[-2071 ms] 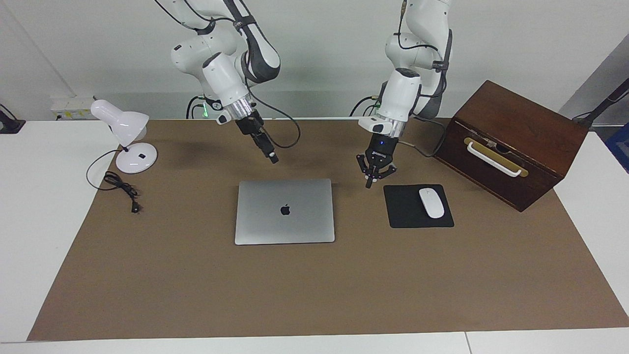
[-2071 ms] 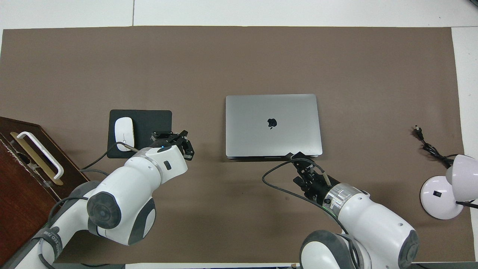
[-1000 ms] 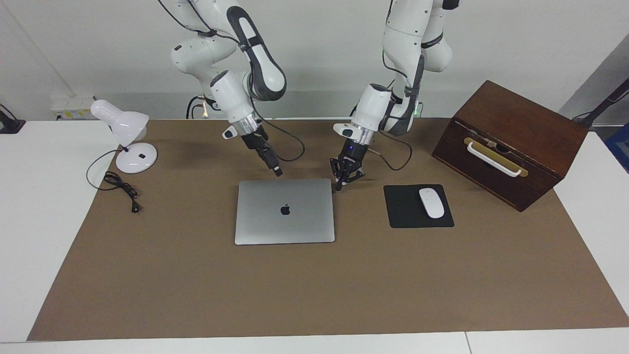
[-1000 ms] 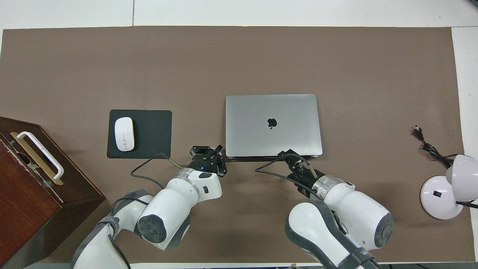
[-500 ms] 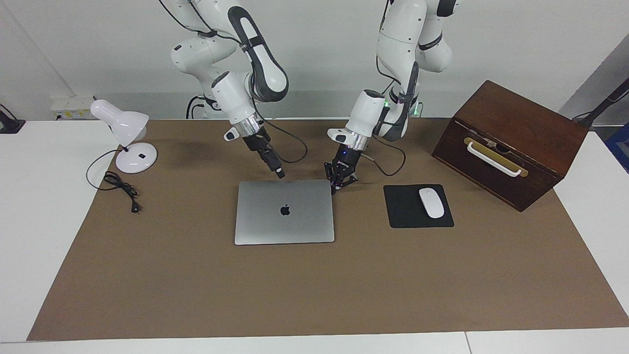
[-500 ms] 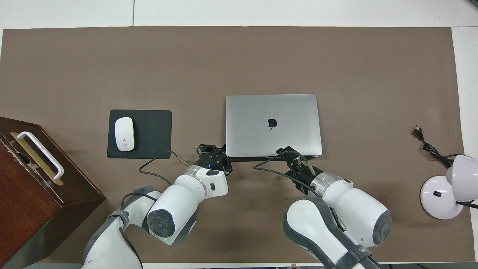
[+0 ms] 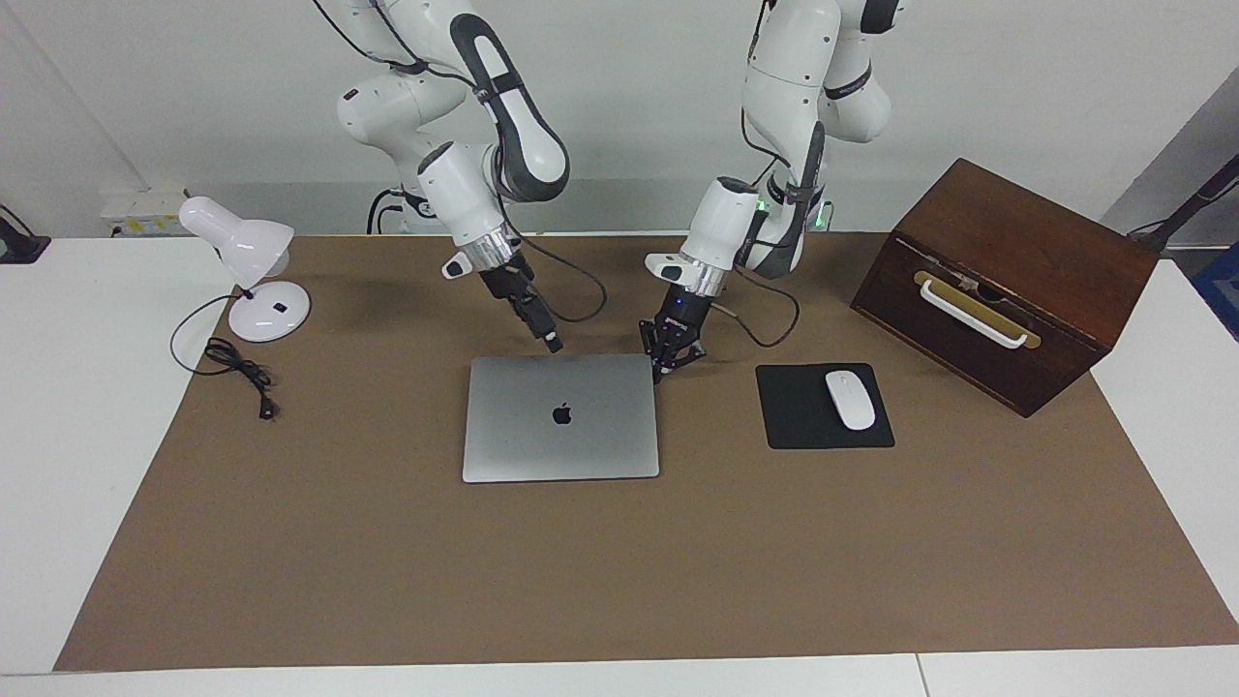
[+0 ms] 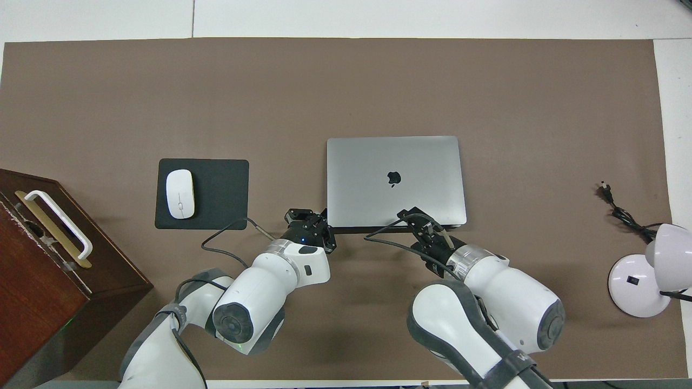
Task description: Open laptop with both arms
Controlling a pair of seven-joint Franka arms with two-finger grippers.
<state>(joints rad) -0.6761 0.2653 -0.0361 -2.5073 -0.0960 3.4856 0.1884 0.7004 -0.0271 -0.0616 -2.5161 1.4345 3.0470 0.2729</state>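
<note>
The silver-grey laptop (image 7: pixel 559 416) lies shut and flat on the brown mat, its dark logo up; it also shows in the overhead view (image 8: pixel 394 178). My left gripper (image 7: pixel 670 360) is shut, low at the laptop's corner nearest the robots, toward the left arm's end; it also shows in the overhead view (image 8: pixel 312 220). My right gripper (image 7: pixel 552 343) is open and empty, its tip just over the laptop's edge nearest the robots; it also shows in the overhead view (image 8: pixel 415 215). I cannot tell whether either gripper touches the laptop.
A black mouse pad (image 7: pixel 808 426) with a white mouse (image 7: pixel 849 399) lies beside the laptop toward the left arm's end. A brown wooden box (image 7: pixel 1002 281) stands at that end. A white desk lamp (image 7: pixel 247 266) and its cord (image 7: pixel 237 373) are at the right arm's end.
Both grippers have come down and in toward the laptop's edge nearest the robots. The left gripper moved from beside the mouse pad to the laptop's corner. The laptop has not moved.
</note>
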